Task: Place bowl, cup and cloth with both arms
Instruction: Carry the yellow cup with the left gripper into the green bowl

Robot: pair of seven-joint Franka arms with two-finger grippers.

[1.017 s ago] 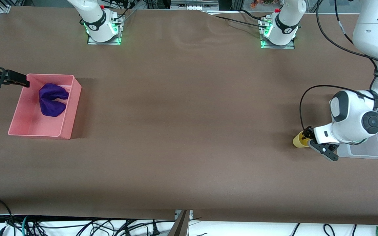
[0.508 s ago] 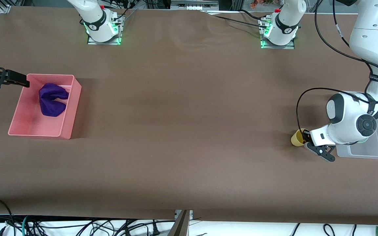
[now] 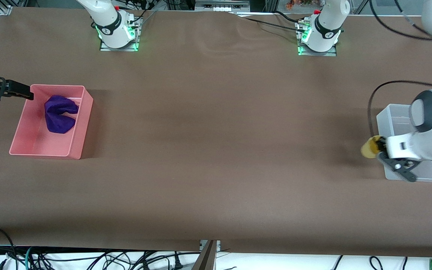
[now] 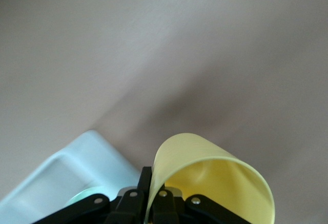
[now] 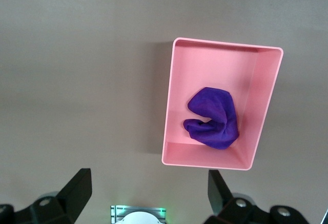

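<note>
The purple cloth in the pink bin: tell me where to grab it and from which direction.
Grip the cloth at its raised, bunched middle fold, coming straight down from above. It lies crumpled inside the pink bin, whose walls block a sideways approach. The right gripper is open beside the bin, so it is probably the arm to use.

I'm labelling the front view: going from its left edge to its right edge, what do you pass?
Black right gripper → pink plastic bin holding the purple fuzzy cloth → yellow plastic cup in the left gripper → clear plastic bin.
</note>
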